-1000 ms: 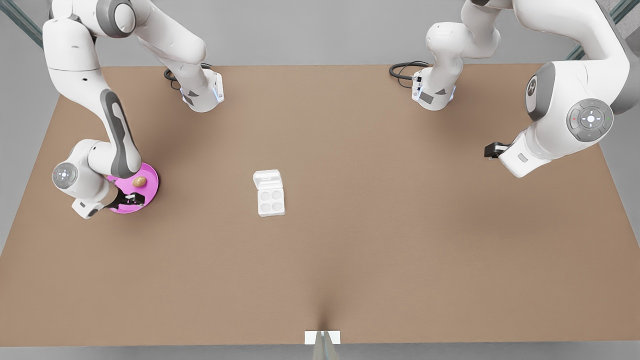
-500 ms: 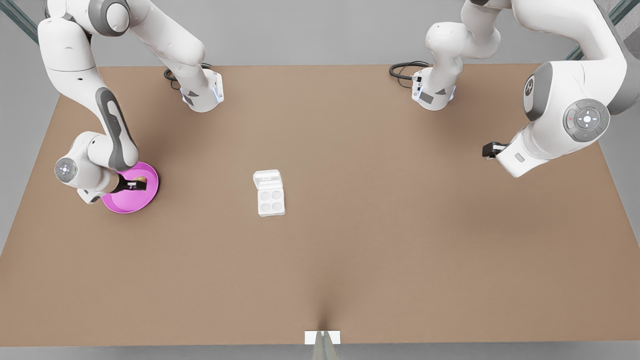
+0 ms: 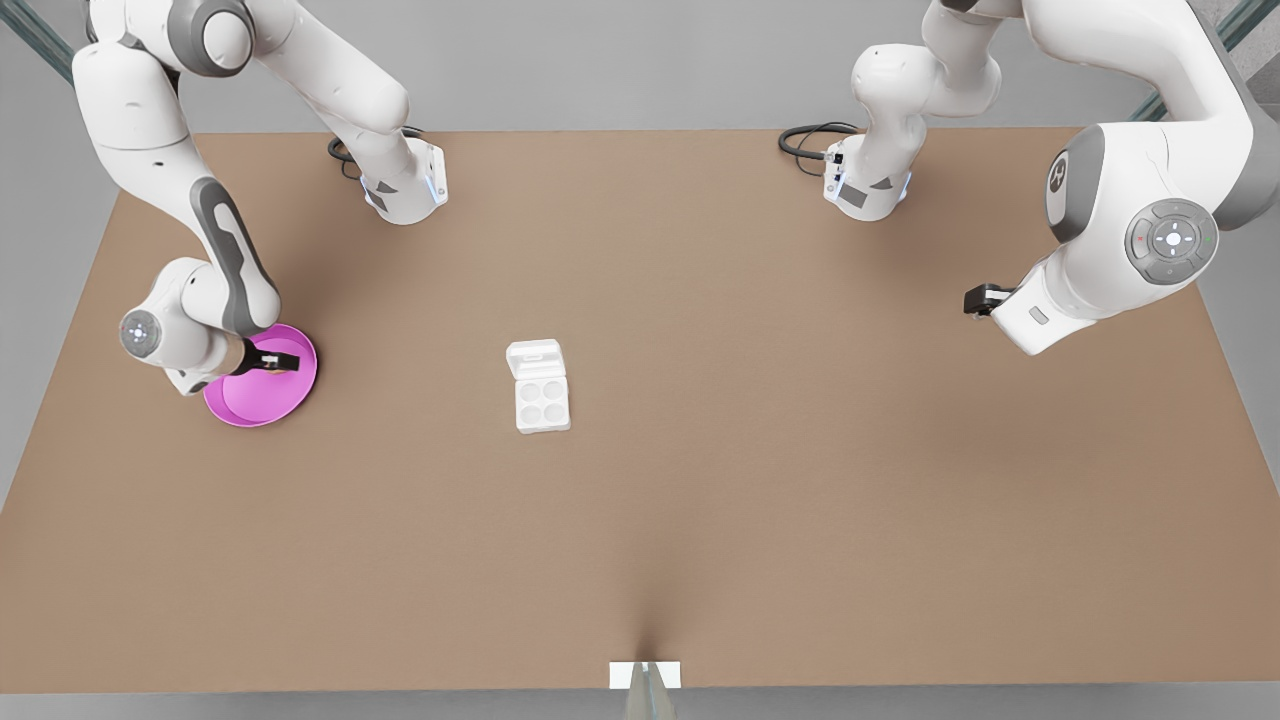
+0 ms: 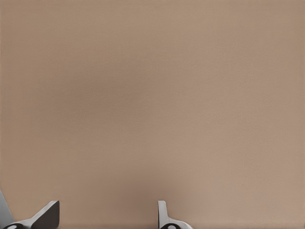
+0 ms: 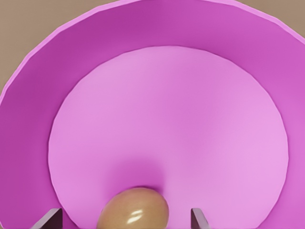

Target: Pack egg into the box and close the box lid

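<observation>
My right gripper (image 3: pixel 283 361) hangs spread wide over the pink plate (image 3: pixel 250 405), its tips on either side of the egg (image 5: pixel 133 210), whose long axis runs across the gap. The egg sits near the plate's 1 o'clock rim in the front view, mostly hidden there by my fingers. The box (image 3: pixel 541 399), box lid (image 3: pixel 533 357) open, lies well off toward 3 o'clock. My left gripper (image 4: pixel 107 215) waits open over bare table (image 3: pixel 700 450).

A simulated robot test bench is shown, not a home or kitchen: a bare brown surface (image 3: pixel 700 480) is set against a plain grey backdrop, two white arm bases (image 3: pixel 405 190) are bolted along its far edge, and black cables (image 3: pixel 805 140) are coiled beside them.
</observation>
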### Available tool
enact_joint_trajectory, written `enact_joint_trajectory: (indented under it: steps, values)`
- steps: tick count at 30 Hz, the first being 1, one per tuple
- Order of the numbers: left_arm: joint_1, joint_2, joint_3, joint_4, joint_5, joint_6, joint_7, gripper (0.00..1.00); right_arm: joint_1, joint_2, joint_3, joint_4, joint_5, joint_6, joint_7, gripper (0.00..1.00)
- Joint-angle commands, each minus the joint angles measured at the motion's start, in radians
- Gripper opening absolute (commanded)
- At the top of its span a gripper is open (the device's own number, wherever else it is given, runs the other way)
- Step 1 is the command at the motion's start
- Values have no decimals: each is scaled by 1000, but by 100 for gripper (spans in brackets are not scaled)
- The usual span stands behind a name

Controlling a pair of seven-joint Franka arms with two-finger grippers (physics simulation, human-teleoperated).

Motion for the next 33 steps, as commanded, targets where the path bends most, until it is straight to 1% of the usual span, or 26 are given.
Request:
enact_joint_trajectory:
  steps: [1, 6, 7, 8, 9, 18, 20, 22, 24, 25, 27, 30, 31, 33]
  values:
    - [0, -1, 0, 0, 0, -2, -1, 100, 1, 10, 0, 0, 2, 10, 14, 100]
    - [0, 4, 0, -1, 0, -5, 1, 100, 1, 23, 0, 0, 2, 30, 31, 100]
    - [0, 4, 0, -1, 0, -5, -1, 100, 1, 23, 0, 0, 2, 30, 32, 84]
    - [0, 4, 0, -1, 0, -5, -1, 100, 1, 21, 0, 0, 2, 18, 35, 42]
    - [0, 4, 0, -1, 0, -5, -1, 100, 2, 20, 0, 0, 2, 18, 37, 39]
    - [-1, 2, -1, 0, 0, -11, -2, 100, 14, 20, 0, 3, 2, 11, 51, 38]
    - [-1, 2, -12, 0, 0, -17, -4, 100, 21, 7, 7, 17, 1, -39, 54, 38]
    - [-1, 2, -14, 0, 0, -19, -4, 100, 14, -23, 60, 69, 2, -145, 58, 38]
    - [-3, 1, -15, 0, 0, -23, -5, 100, 11, -45, 112, 124, 4, -206, 77, 38]
    - [-3, 2, -15, 0, 0, -25, -5, 100, 21, -45, 114, 163, 19, -265, 81, 38]
    - [-3, 2, -17, 0, 0, -25, -5, 100, 33, -43, 164, 177, 30, -271, 130, 38]
    - [-3, 2, -17, 0, 0, -25, -5, 100, 36, -36, 295, 186, 54, -271, 295, 38]
    - [-3, 2, -17, 0, 0, -25, -5, 100, 37, -34, 321, 190, 54, -271, 330, 38]
    - [-1, 2, -17, 0, 0, -25, -4, 100, 108, -29, 333, 198, 67, -269, 408, 38]
